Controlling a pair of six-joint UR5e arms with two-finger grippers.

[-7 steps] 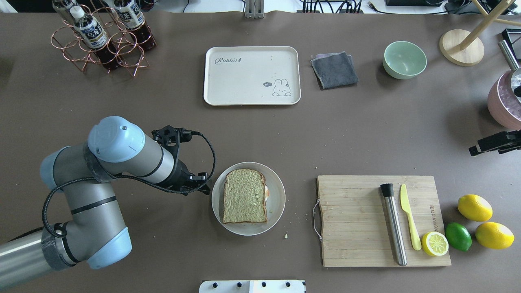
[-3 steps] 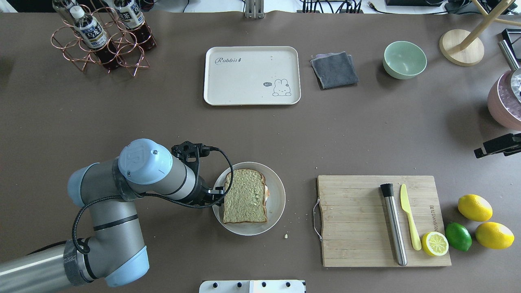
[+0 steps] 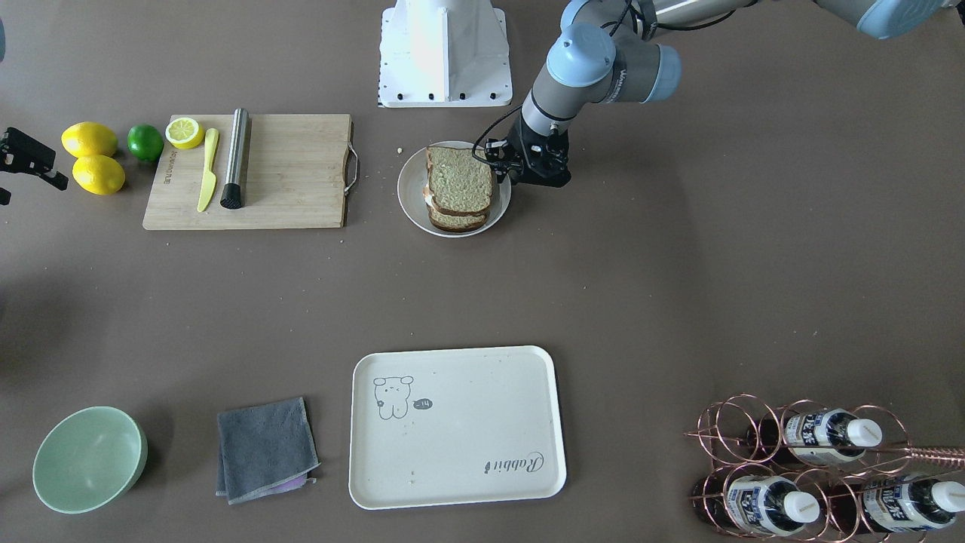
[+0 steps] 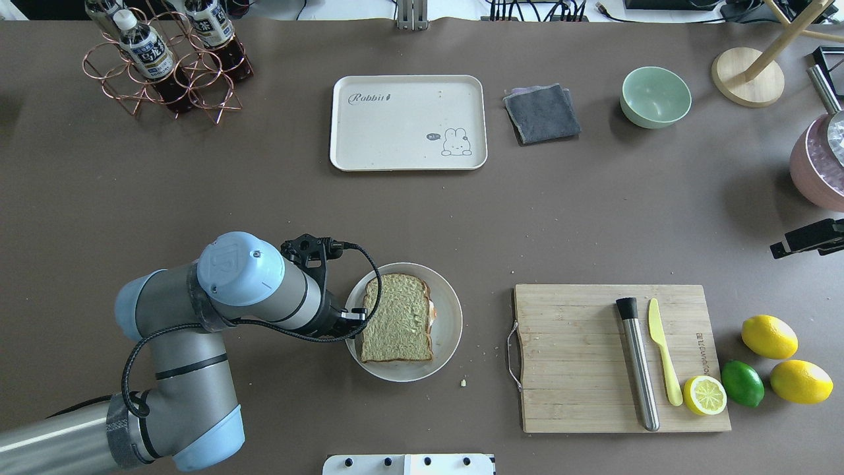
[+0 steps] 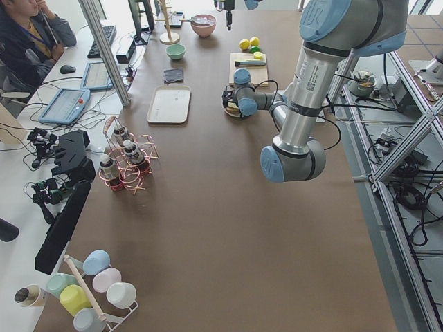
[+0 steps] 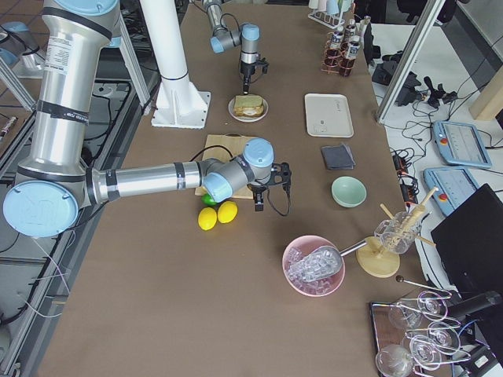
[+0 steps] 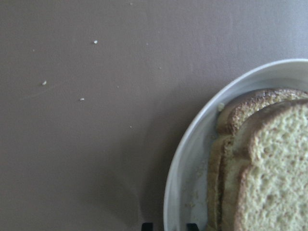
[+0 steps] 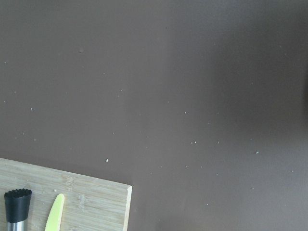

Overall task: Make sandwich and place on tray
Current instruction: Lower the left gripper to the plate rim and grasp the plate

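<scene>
The sandwich (image 4: 395,318), two greenish-tan bread slices with a bit of egg showing at its right side, lies on a round white plate (image 4: 450,323) near the table's front. My left gripper (image 4: 354,316) is low at the plate's left rim. In the left wrist view its two fingertips (image 7: 147,225) stand a little apart on either side of the plate's rim (image 7: 185,173), next to the sandwich (image 7: 269,163). The cream tray (image 4: 395,132) with "Rabbit" lies bare at the far middle. My right gripper (image 4: 808,239) is at the right edge; its jaws are not shown.
A wooden cutting board (image 4: 573,356) right of the plate carries a metal muddler (image 4: 638,363), a yellow knife (image 4: 661,349) and a half lemon (image 4: 704,394). Lemons and a lime lie beside it. A grey cloth (image 4: 542,113), green bowl (image 4: 655,96) and bottle rack (image 4: 165,59) stand at the back.
My left arm has moved right, bringing its gripper from beside the plate to the plate's left rim. The right gripper has drifted slightly right. The sandwich has not moved.
</scene>
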